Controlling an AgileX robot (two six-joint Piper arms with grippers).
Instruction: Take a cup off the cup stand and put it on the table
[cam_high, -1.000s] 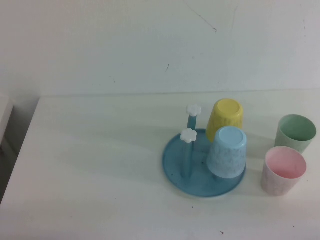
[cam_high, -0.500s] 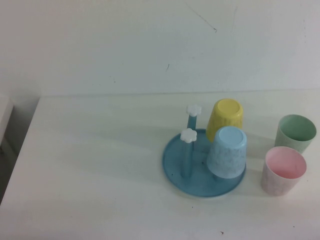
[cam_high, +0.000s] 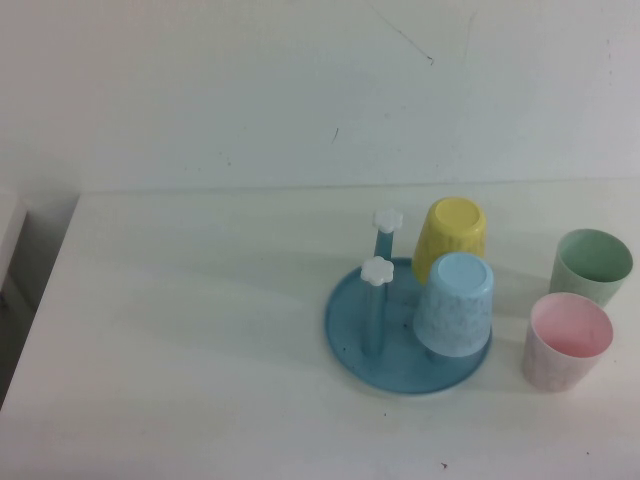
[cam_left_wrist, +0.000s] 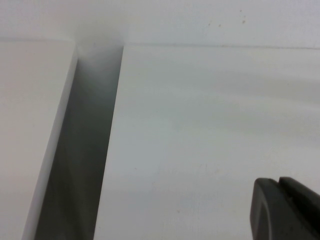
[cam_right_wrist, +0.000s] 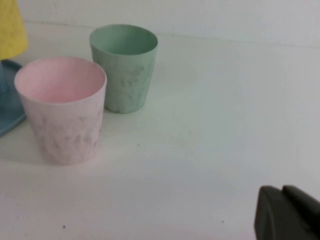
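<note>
The light blue cup (cam_high: 455, 305) sits upside down on a peg at the right of the round blue cup stand (cam_high: 350, 335), on the white table (cam_high: 200, 300). A yellow cup (cam_high: 450, 235) sits upside down on a peg behind it. Two bare pegs with white flower caps (cam_high: 377, 271) stand on the stand's left half. Neither gripper shows in the high view. My left gripper (cam_left_wrist: 280, 182) is shut and empty above the table near its left edge. My right gripper (cam_right_wrist: 282, 189) is shut and empty above the table, to the right of the loose cups.
A pink cup (cam_high: 567, 340) and a green cup (cam_high: 592, 264) stand upright on the table right of the stand; both show in the right wrist view, pink (cam_right_wrist: 62, 110) and green (cam_right_wrist: 124, 67). A dark gap (cam_left_wrist: 85, 150) runs along the table's left edge.
</note>
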